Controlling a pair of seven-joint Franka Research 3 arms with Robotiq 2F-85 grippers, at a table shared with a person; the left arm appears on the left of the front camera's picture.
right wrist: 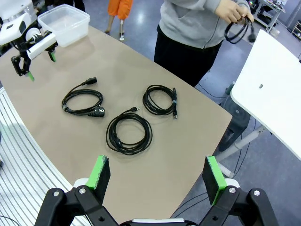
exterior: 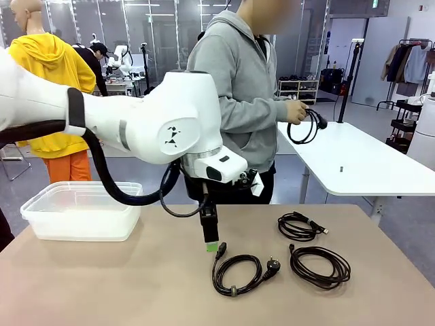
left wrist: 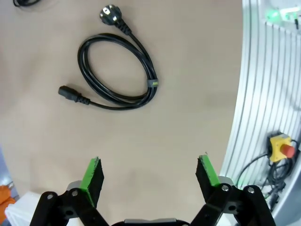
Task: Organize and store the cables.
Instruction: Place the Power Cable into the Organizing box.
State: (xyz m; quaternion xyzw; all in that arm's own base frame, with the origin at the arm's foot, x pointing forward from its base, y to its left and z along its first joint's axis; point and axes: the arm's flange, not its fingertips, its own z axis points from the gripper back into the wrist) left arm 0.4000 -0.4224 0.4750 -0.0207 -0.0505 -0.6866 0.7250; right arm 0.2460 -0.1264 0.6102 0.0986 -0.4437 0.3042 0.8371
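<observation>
Left claw: spread wide, grips nothing; hangs tips-down over bare tan surface, near the power cable with its chunky plug, not touching. Right claw: likewise wide, empty, high over the surface's near edge. Past the power cable: second cable and third cable, coiled flat, apart from each other. Left corner: clear plastic tub. Far side: person in grey hoodie, fourth cable looped in hand. Behind: white table, grey floor, clothes rack.
</observation>
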